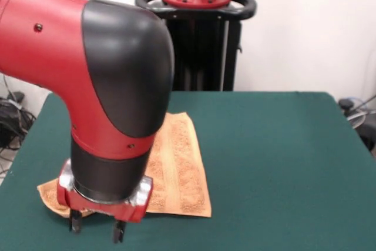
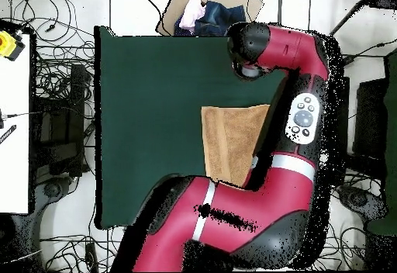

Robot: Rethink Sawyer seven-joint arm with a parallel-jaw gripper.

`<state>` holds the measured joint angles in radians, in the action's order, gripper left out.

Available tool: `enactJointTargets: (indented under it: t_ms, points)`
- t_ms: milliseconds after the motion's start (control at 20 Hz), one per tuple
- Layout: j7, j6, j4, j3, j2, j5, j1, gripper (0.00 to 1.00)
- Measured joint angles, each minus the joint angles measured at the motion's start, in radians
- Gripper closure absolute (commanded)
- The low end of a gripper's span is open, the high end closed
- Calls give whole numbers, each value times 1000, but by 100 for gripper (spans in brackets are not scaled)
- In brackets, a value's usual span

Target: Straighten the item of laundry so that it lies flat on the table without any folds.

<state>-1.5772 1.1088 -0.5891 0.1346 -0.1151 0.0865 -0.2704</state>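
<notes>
Towel: the orange-tan terry towel (image 1: 179,166) lies on the green tabletop (image 1: 282,163), on the picture's left half in the front view and toward the camera-side edge.
Towel shape: most of it lies flat as a tall rectangle with a woven band running along its length; its near left corner sticks out past the arm as a bunched, rumpled lobe.
Towel from above: in the overhead view the towel (image 2: 229,142) shows as a flat tan patch on the right part of the tabletop (image 2: 147,115), its right side hidden under the arm.
Arm: the red and black arm (image 1: 94,69) fills the upper left of the front view and bends down over the towel's left part; from above it (image 2: 298,122) curls over the tabletop's right edge.
End effector: the end effector (image 1: 96,229) hangs at the towel's near left corner, with two dark fingers (image 1: 118,231) pointing down, standing apart with a gap between them.
Grasp: nothing shows between the fingers; their tips sit at the towel's near edge, over the green cloth, and whether they touch the tabletop is not clear.
Pedestal: the black pedestal (image 1: 202,39) stands behind the tabletop's far edge.
</notes>
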Motion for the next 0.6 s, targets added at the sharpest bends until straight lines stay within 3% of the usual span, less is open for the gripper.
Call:
enactJointTargets:
  t_ms: [600]
  points:
    - [-14,59,295,0,259,-42,65,0]
